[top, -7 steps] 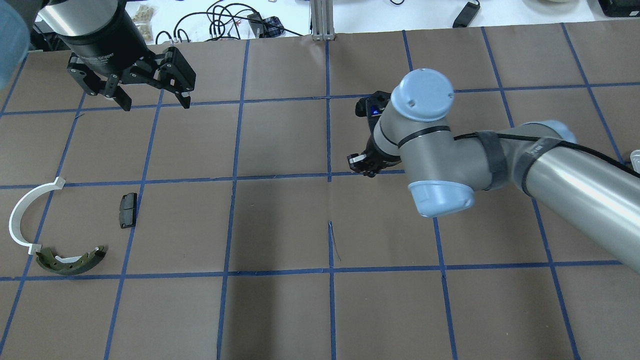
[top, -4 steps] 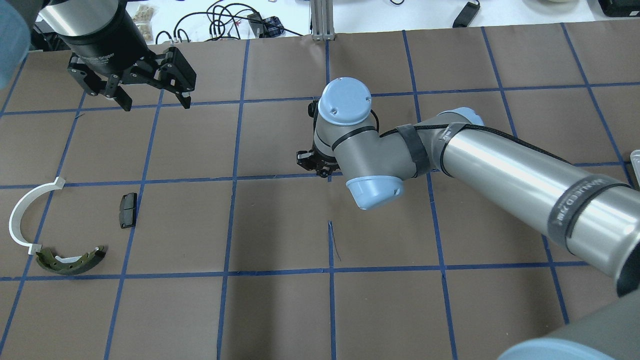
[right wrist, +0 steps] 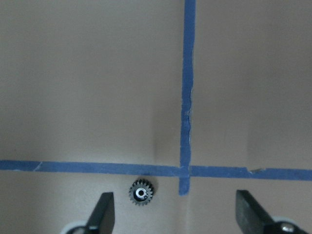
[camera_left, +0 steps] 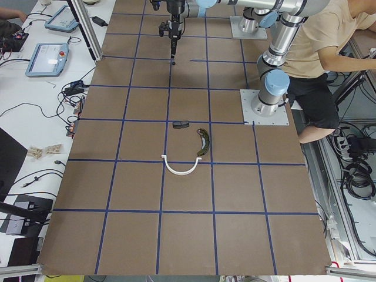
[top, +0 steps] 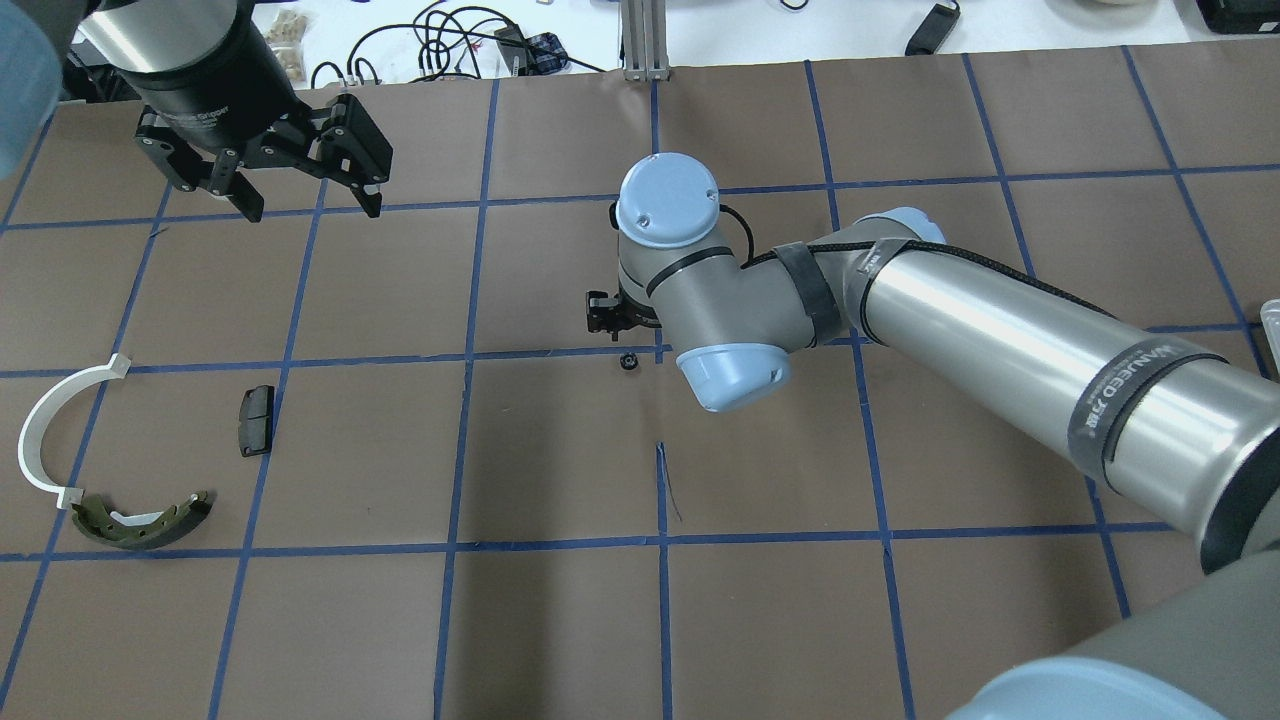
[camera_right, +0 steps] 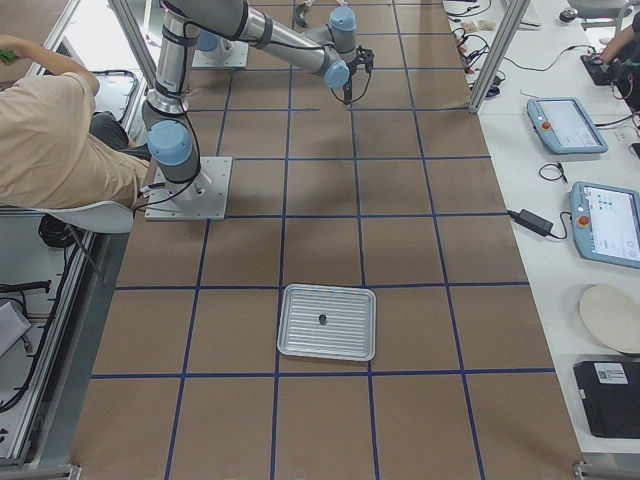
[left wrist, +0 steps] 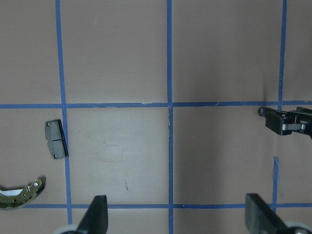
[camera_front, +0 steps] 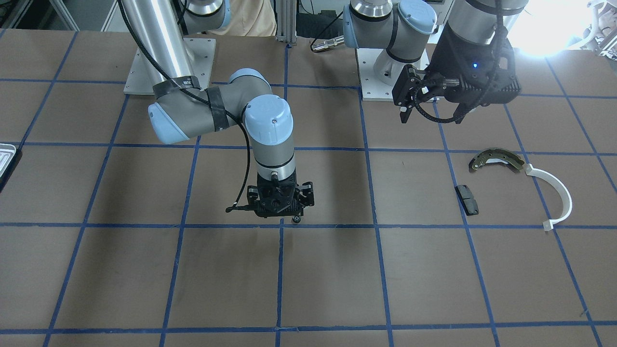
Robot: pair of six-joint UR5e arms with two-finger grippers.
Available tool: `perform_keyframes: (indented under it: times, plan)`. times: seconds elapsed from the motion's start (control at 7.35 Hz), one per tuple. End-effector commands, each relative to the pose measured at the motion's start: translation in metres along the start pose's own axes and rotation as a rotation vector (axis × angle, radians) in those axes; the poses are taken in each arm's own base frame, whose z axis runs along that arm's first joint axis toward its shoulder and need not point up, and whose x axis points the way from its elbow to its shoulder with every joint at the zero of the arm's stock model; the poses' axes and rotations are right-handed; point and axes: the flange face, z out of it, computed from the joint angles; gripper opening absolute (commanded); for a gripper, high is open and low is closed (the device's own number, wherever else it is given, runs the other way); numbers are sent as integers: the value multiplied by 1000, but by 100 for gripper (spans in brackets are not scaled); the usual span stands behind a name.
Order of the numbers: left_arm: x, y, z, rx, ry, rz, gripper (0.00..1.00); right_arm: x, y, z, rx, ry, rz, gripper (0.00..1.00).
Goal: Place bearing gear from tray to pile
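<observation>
Lying loose on the tabletop beside a blue tape line, the bearing gear is seen from overhead just beside the right gripper, well apart from the pile of brake shoe, white arc and black pad. The left gripper is held above the tabletop, fingers spread wide.

From the front, the gear is shown next to the right gripper.

In the right wrist view, the fingers are spread wide and the gear lies unheld between them.

From the robot's right, the tray is seen holding a small dark part.
</observation>
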Motion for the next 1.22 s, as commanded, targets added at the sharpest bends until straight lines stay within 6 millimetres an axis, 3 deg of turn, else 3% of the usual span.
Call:
perform_keyframes:
  times: [0.0, 0.14, 0.27, 0.41, 0.54, 0.82, 0.95, 1.09]
  plan:
    - [1, 1, -1, 3, 5, -4, 100, 88, -19, -80, -34, 44, -140, 100]
    - [9, -6, 3, -6, 7, -4, 100, 154, -27, -125, -41, 54, -169, 100]
    - [17, -8, 5, -8, 9, -3, 100, 213, -22, -164, -64, 79, -113, 100]
    - [30, -6, 9, -16, 9, 13, 100, 279, -19, -186, -90, 110, -47, 100]
    - [48, -10, 25, -39, 17, -39, 100, 345, -13, -189, -148, 124, -91, 100]
    - [114, -43, 87, -2, 67, -52, 100, 497, 18, -197, -207, 163, -78, 100]
    - [148, -42, 123, -59, 47, -64, 100, 569, 38, -185, -228, 129, -91, 99]
    - [179, -37, 158, -106, 36, -99, 100, 637, 43, -151, -219, 142, -124, 98]
